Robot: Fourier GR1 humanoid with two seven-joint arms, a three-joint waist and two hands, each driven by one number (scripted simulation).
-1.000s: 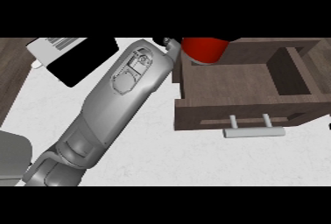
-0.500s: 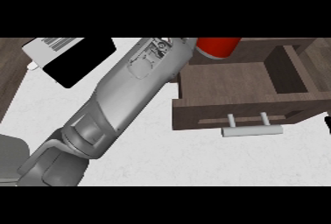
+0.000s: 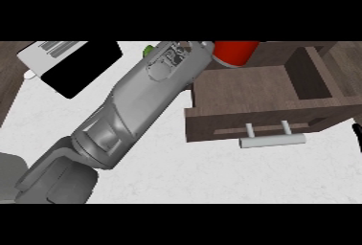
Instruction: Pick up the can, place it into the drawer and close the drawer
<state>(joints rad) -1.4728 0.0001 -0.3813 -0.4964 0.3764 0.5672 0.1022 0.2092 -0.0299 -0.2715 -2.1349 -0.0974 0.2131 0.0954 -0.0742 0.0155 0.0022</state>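
Carried further along since a second ago, the red cylindrical can (image 3: 234,51) now sits at the upper left corner of the open dark-brown wooden drawer (image 3: 247,93), over its back edge, with only its lower part in view. A long grey robot forearm (image 3: 134,110) slants up from below and left of the drawer to meet the can, its far end touching the can's left side; the robot hand on this arm is hidden, so whether its fingers are wrapped round the can cannot be told. On the drawer's front hangs a pale grey bar handle (image 3: 272,139), facing the white marbled table (image 3: 212,177). Left of the drawer, beyond the forearm, lies a flat black and white rectangular object (image 3: 71,64), and a small green thing (image 3: 149,50) peeks out beside the forearm's upper end. At the drawer's lower right, a sliver of a black robot hand (image 3: 356,136) shows at the edge; its fingers cannot be made out.
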